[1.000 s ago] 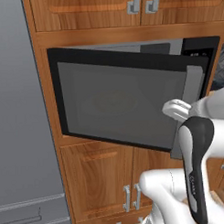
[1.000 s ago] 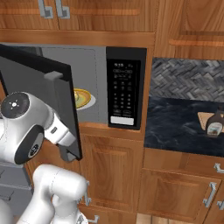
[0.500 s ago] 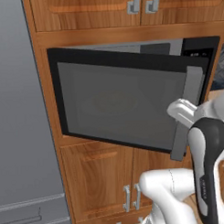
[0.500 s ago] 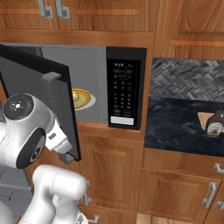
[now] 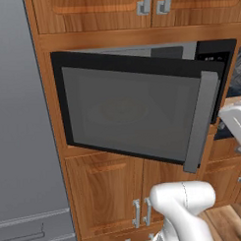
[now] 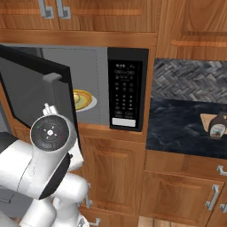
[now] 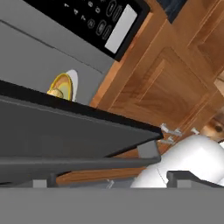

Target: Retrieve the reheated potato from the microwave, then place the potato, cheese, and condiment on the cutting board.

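The microwave [image 6: 126, 95] stands with its grey glass door [image 5: 127, 112] swung out to the left. Inside, a yellow plate [image 6: 86, 103] carries the small tan potato [image 7: 55, 92]. My gripper [image 7: 113, 181] is open, its fingertips wide apart just below the door's grey handle bar [image 7: 87, 164], with nothing between them. In the left base view my white hand [image 5: 237, 126] hangs to the right of the handle [image 5: 199, 122], apart from it. The dark condiment bottle [image 6: 218, 126] stands in front of the tan cutting board [image 6: 206, 119] at the far right. The cheese is out of view.
Wooden cabinets [image 6: 111, 177] surround the microwave above and below. A tall grey fridge front [image 5: 19, 121] is on the left. A dark stone counter [image 6: 177, 126] with a woven backsplash runs right of the keypad [image 6: 125, 93]. My arm's big joint [image 6: 51, 133] sits before the door.
My hand has drawn back to the right and lower, off the door handle, and its fingers have spread. The door holds the same open angle.
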Robot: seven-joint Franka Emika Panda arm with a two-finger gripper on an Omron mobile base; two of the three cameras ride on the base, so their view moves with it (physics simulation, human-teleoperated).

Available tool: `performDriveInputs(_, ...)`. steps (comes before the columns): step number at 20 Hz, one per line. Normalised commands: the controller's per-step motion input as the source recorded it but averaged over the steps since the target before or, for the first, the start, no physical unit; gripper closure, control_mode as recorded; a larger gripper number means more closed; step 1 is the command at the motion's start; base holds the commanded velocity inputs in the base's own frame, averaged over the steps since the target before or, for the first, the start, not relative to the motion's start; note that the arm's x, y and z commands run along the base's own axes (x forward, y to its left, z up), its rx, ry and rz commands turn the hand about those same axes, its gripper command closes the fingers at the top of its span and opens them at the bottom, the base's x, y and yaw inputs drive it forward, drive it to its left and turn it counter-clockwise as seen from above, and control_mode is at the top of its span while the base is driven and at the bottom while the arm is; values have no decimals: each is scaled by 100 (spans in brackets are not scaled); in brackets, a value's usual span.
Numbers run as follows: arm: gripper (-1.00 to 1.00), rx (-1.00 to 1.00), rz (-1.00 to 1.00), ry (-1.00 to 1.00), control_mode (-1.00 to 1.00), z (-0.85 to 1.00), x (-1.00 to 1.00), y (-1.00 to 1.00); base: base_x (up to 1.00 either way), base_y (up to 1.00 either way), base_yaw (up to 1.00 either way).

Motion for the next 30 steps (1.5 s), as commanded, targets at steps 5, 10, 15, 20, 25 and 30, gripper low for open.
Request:
performDriveInputs(5,-100,16,-17,0,-100,22,9,-60,0,0,0)
performDriveInputs(10,-100,15,-11,1,-100,8,40,-35,0,0,0)
performDriveInputs(15,-100,21,4,0,-100,0,56,15,0,0,0)
performDriveInputs(20,-100,22,17,0,-100,0,41,22,0,0,0)
performDriveInputs(25,-100,24,25,0,-100,-1,43,4,0,0,0)
performDriveInputs(30,-100,22,21,0,-100,-3,39,4,0,0,0)
